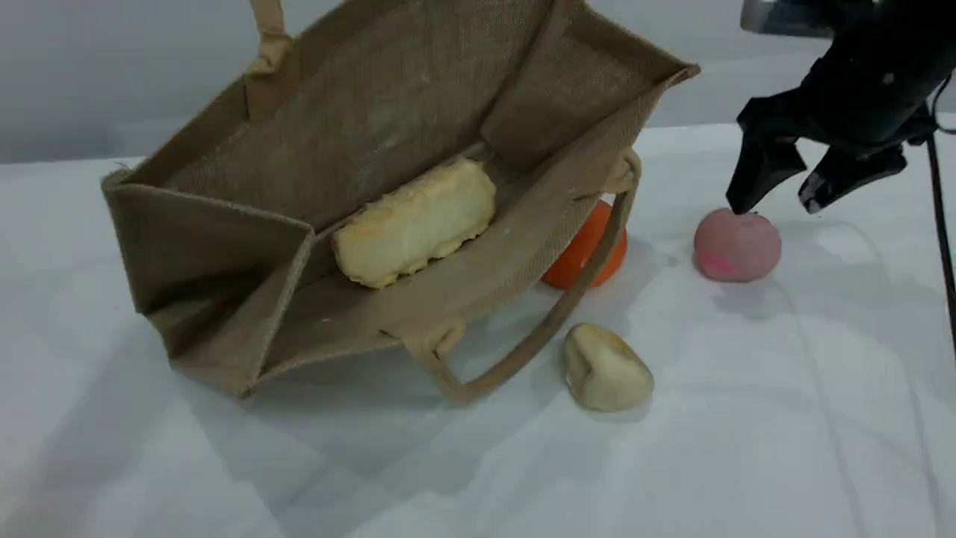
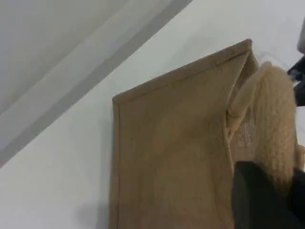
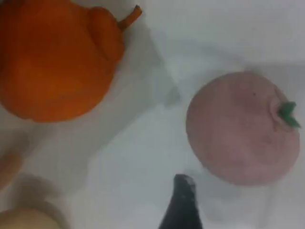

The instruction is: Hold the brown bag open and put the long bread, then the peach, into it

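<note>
The peach [image 1: 737, 245] sat on the desk [image 1: 747, 448] to the right of the brown bag [image 1: 373, 112], directly beneath the right gripper [image 1: 780, 200], whose jaws stood wide and empty. The left gripper [image 2: 259, 200], clamped on the bag's handle [image 2: 271, 114], was farther off. The long bread [image 1: 414, 223] lay inside the bag.

The brown bag [image 2: 167, 157] fills most of the view, its rolled handle [image 2: 274, 124] beside the left gripper's dark fingertip [image 2: 257, 195].

White table [image 1: 821, 418], plain grey wall [image 1: 89, 67], soft even light
</note>
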Action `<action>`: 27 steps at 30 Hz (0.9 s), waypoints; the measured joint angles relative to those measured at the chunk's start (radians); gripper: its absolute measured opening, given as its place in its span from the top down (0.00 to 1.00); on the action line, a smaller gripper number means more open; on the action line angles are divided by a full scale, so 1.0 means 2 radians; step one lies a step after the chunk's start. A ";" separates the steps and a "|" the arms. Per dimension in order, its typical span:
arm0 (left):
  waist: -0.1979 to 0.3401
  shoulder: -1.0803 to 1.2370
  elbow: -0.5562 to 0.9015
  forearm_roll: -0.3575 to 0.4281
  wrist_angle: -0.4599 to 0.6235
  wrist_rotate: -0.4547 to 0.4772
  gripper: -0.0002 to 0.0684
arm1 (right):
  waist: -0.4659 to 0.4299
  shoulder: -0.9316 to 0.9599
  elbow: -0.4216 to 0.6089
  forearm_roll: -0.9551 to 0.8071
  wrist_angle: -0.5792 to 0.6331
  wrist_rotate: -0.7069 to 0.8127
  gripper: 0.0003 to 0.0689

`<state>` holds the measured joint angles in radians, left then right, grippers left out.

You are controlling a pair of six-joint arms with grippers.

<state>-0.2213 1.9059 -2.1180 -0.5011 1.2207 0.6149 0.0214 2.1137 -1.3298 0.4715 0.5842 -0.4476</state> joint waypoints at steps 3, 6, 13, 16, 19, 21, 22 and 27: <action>0.000 0.000 0.000 0.000 0.000 0.000 0.85 | 0.000 0.020 -0.015 0.000 0.003 0.000 0.24; 0.000 0.000 0.000 0.000 0.000 0.000 0.85 | 0.000 0.032 -0.024 0.000 0.002 0.000 0.24; 0.000 0.000 0.000 0.000 0.000 0.000 0.85 | 0.004 0.054 -0.033 0.002 -0.010 -0.001 0.24; 0.000 0.000 0.000 0.000 0.000 -0.001 0.85 | 0.009 0.060 -0.033 0.002 -0.016 -0.001 0.24; 0.000 0.000 0.000 0.000 0.000 -0.004 0.85 | 0.010 0.061 -0.033 0.002 -0.020 -0.001 0.26; 0.000 0.000 0.000 0.000 0.000 -0.007 0.85 | 0.010 0.061 -0.033 0.002 -0.020 -0.001 0.32; 0.000 0.000 0.000 0.000 0.000 -0.007 0.85 | 0.010 0.061 -0.033 0.002 -0.019 -0.001 0.37; 0.000 0.000 0.000 0.000 0.000 -0.007 0.85 | 0.010 0.061 -0.033 -0.002 0.002 -0.001 0.74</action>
<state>-0.2216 1.9059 -2.1180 -0.5011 1.2207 0.6002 0.0409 2.2361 -1.3948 0.4666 0.5883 -0.4494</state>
